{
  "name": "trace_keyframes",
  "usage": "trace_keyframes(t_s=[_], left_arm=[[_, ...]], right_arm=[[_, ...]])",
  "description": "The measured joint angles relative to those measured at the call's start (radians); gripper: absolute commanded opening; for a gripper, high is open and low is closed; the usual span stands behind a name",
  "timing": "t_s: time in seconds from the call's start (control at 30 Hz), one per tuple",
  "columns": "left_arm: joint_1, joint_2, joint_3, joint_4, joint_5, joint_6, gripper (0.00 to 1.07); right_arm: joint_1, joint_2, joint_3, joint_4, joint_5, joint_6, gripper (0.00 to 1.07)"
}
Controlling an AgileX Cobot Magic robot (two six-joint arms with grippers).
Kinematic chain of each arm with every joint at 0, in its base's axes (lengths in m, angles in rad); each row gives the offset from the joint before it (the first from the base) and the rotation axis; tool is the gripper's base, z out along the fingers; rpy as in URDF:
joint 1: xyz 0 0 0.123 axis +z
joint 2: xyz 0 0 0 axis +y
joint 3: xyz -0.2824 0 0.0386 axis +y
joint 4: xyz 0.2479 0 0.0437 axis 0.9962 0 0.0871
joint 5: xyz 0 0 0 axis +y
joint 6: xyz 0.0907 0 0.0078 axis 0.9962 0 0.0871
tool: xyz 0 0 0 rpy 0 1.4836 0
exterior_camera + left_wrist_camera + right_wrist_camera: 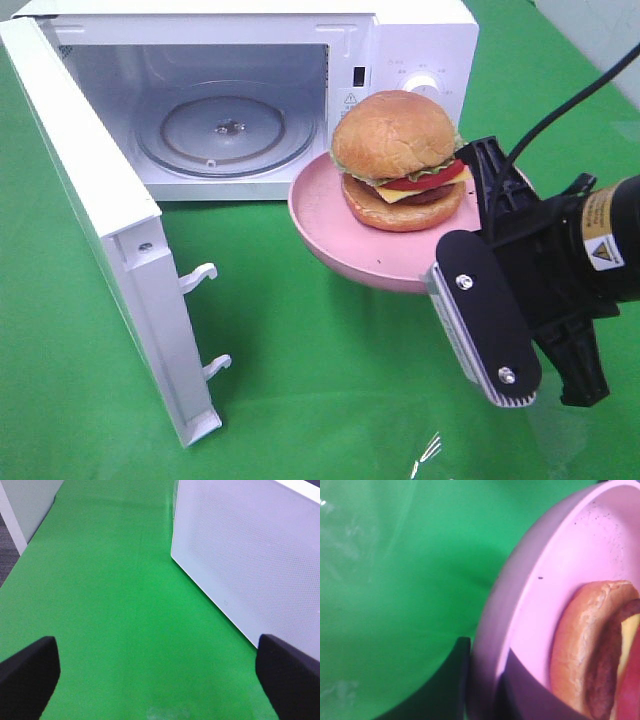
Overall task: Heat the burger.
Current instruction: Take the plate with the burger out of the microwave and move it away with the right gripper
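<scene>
The burger (400, 160), with its domed golden bun, red tomato and cheese layers, sits on a pink plate (330, 240). The plate hangs in the air in front of the open microwave (420, 40), right of its cavity. My right gripper (487, 195) is shut on the plate's right rim. Up close, the right wrist view shows the plate (545, 580) and the burger's bottom bun (585, 655), with a dark finger (457, 685) on the outside of the rim and another inside it. My left gripper (160, 675) stands wide open and empty over the green cloth.
The microwave door (100, 230) is swung fully out toward the front left, latch hooks showing. A glass turntable (225, 130) lies inside the cavity. In the left wrist view the door's white outer face (250, 555) stands close beside the left gripper. Green cloth (330, 380) covers the table.
</scene>
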Motion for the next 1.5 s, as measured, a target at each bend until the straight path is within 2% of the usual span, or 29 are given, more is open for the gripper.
trace_keyframes(t_s=[0.37,0.57,0.67,0.97,1.2,1.5], left_arm=[[0.000,0.000,0.000,0.000,0.000,0.000,0.99],[0.000,0.000,0.000,0.000,0.000,0.000,0.99],[0.000,0.000,0.000,0.000,0.000,0.000,0.99],[0.000,0.000,0.000,0.000,0.000,0.000,0.99],[0.000,0.000,0.000,0.000,0.000,0.000,0.99],[0.000,0.000,0.000,0.000,0.000,0.000,0.99]], right_arm=[[0.000,-0.146,0.058,-0.097,0.117,0.148,0.00],[0.000,-0.225,0.071,-0.180,0.198,0.325,0.00],[0.000,-0.235,0.071,-0.205,0.232,0.382,0.00],[0.000,-0.242,0.074,-0.359,0.388,0.741,0.00],[0.000,-0.242,0.078,-0.461,0.427,0.960,0.00],[0.000,-0.242,0.097,-0.534,0.449,1.130,0.00]])
